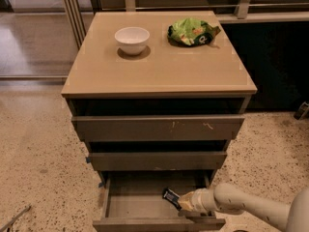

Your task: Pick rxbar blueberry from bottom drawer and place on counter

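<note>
- The bottom drawer (145,223) is pulled out, its shallow tray open to view under the two drawers above it.
- The rxbar blueberry (169,196) lies inside that tray, right of the middle, tilted at an angle; its wrapper is dark with a pale mark, but no lettering can be read.
- The pincer (184,202) is down in the drawer at the right end of the bar, right against it or very nearly; it is shut, but whether it is clamped on the bar, I cannot tell.
- The pale arm (241,208) reaches in from the lower right.
- On the counter (159,69) stand a white bowl (132,39) at the back left and a crumpled green chip bag (191,32) at the back right, well apart; the bag's print is not legible.
- The top drawer (145,128) has scuff marks on its front towards the right; the middle drawer (157,161) sits just ajar below it.
- Speckled floor (38,149) surrounds the cabinet.
</note>
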`<state>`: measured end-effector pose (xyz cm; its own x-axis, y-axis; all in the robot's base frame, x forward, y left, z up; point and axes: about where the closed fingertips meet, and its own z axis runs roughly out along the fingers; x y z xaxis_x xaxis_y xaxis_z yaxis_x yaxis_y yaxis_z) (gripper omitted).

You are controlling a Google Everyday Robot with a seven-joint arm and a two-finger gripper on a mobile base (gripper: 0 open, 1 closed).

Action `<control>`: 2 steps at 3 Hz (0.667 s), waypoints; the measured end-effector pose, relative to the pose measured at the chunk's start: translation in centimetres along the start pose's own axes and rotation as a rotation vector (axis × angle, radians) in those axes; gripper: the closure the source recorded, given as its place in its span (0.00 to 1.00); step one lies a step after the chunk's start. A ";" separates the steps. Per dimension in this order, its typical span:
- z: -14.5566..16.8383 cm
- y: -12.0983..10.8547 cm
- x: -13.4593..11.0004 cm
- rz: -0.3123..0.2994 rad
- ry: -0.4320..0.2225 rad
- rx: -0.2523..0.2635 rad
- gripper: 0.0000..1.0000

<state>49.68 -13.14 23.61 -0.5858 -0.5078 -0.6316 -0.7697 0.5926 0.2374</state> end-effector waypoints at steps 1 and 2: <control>-0.2 0.0 -0.2 -0.005 0.000 0.002 1.00; 1.0 -0.1 1.1 -0.060 0.010 0.008 0.95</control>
<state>49.38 -13.14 22.09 -0.5409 -0.5488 -0.6373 -0.8016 0.5658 0.1931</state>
